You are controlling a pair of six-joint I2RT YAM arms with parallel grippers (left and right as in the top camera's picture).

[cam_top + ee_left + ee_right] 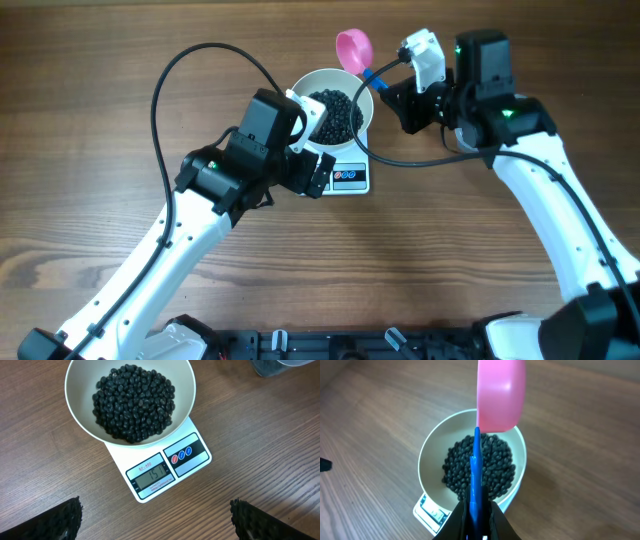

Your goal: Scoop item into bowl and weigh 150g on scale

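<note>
The task is judged to be all but done. A heap of small round black beans [134, 402] is seen inside the round plain white bowl [81, 391]. The bowl is seated on the small white square digital scale [167, 467], which is set on the brown wooden tabletop [265, 440]. The grey display appears to read 157, a few grams over the target, though the digits are small. A small scoop of beans has still to be taken out; after that only the withdrawal of the arms is thought to be left.

The pink plastic scoop with a blue handle [500, 395] is gripped at the handle by the right pincer [476, 519], whose jaws are closed on it. Its long axis is laid from the pincer out past the bowl's far rim. In the overhead view the cup end leads, pointing away from the robot and to its left. Whether anything is carried in the cup cannot be told. The left pincer [155, 520] is held wide open and empty near the scale's display edge, which is turned toward the robot.
</note>
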